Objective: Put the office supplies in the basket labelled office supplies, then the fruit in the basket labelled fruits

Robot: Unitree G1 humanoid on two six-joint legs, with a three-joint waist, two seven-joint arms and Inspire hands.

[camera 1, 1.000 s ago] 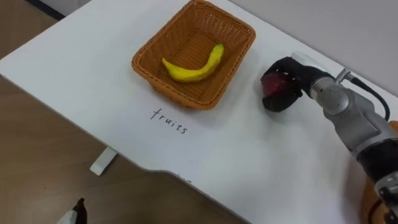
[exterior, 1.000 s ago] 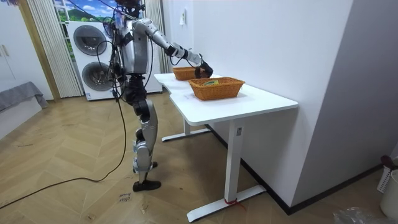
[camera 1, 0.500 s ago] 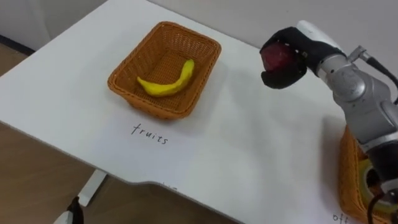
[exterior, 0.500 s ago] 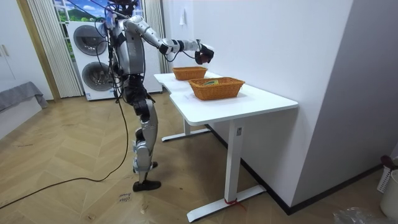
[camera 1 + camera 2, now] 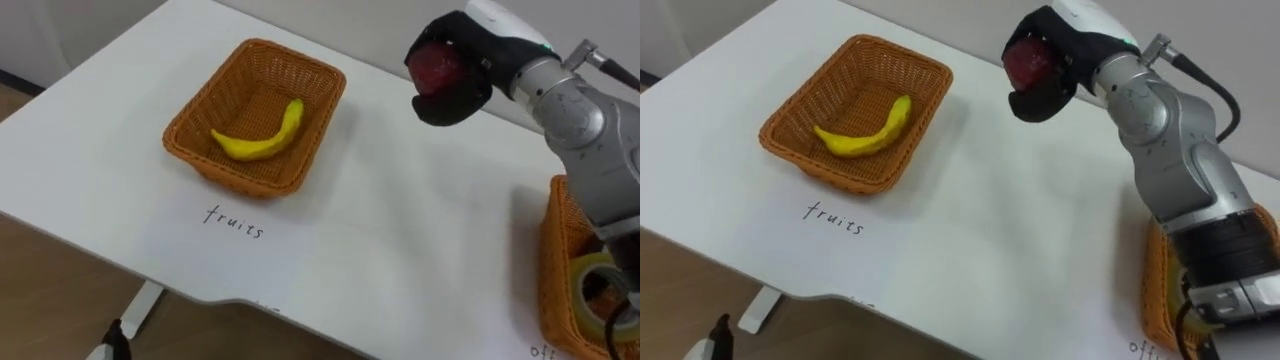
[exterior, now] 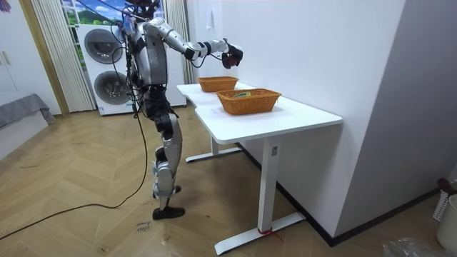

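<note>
The right hand point(image 5: 458, 98), curled round a round dark-red fruit point(image 5: 432, 66), hangs above the white tabletop's point(image 5: 400, 235) far edge. Released short of the woven orange basket point(image 5: 238, 178) with the yellow banana point(image 5: 262, 138), it could roll off.

Before me lies a white tabletop point(image 5: 420, 230) with a handwritten word point(image 5: 233, 222) on it. In the room view, two stacked washing machines point(image 6: 104, 61) stand beside a pale curtain point(image 6: 50, 50), on a herringbone wood floor point(image 6: 86, 228).

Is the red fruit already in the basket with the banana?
No, the right hand holds the red fruit in the air, beside the basket with the banana.
</note>
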